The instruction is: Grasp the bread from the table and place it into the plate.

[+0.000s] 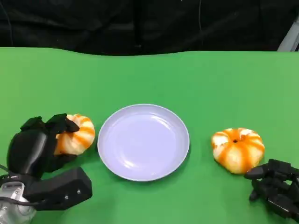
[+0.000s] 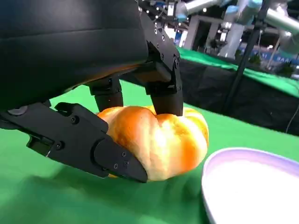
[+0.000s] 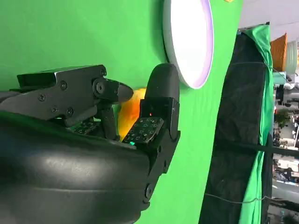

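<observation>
Two orange-and-white striped bread rolls lie on the green table on either side of a pale lilac plate [image 1: 143, 141]. My left hand [image 1: 37, 144] grips the left bread [image 1: 77, 135]. In the left wrist view its fingers [image 2: 161, 88] press the top of the bread [image 2: 159, 140] and another finger [image 2: 93, 144] wraps under its side, with the roll low on the cloth beside the plate [image 2: 252, 186]. The right bread [image 1: 238, 149] lies free. My right hand [image 1: 275, 186] stays just in front of and to the right of it, fingers apart, holding nothing.
The right wrist view looks past my right hand [image 3: 93, 154] to a sliver of the right bread [image 3: 130, 112] and the plate [image 3: 189, 42] beyond. A black curtain [image 1: 149, 23] bounds the far edge of the table. Bare green cloth stretches behind the plate.
</observation>
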